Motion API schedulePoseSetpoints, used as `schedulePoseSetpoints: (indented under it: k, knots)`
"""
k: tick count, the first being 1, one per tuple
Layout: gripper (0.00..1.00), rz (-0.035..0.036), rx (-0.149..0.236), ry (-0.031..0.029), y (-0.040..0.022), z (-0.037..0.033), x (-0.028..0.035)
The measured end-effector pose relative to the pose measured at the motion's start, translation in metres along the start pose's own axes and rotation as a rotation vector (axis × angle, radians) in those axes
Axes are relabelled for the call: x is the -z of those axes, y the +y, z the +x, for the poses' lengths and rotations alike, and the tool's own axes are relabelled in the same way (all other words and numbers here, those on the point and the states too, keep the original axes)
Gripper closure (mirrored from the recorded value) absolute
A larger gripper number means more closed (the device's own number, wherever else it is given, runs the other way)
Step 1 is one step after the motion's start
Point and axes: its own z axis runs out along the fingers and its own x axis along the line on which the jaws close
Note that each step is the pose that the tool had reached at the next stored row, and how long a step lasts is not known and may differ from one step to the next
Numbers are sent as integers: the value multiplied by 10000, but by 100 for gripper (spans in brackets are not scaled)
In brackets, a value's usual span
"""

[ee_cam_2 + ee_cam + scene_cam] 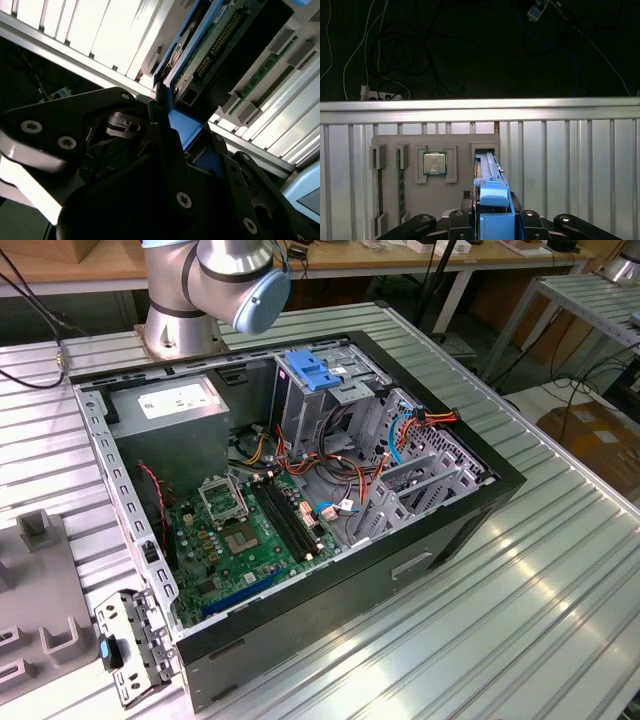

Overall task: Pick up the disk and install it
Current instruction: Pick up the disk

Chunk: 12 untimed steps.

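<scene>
Exterior view, left to right. One grey fixture tray is seen at 8 o'clock on the slatted metal table. One loose metal bracket with a blue tab is laid at 7 o'clock, touching the case corner. The arm's base is mounted at 11 o'clock, behind the case. One open computer case is laid on its side at centre. Inside it are noted one grey power-supply box at 10 o'clock, one green motherboard below it, one blue latch at 12 o'clock on a metal cage, and one empty-looking drive cage at 3 o'clock. The bay area is crossed by red, orange and blue cables.

First wrist view. The tray is seen from above with two narrow strips in slots, one processor chip in a pocket, and one disk stood on edge in the next slot.

The gripper is closed on the disk's blue rail, one finger pressed to each side. In the second wrist view the fingers are seen flanking the rail, and the disk's circuit-board face is exposed.
</scene>
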Motion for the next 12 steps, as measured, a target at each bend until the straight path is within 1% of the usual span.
schedulePoseSetpoints:
  k: [6,8,12]
  knots:
    - [63,-1,0,0,0,0,31]
    - [63,0,0,0,0,-1,59]
    - [63,0,0,0,-1,-1,95]
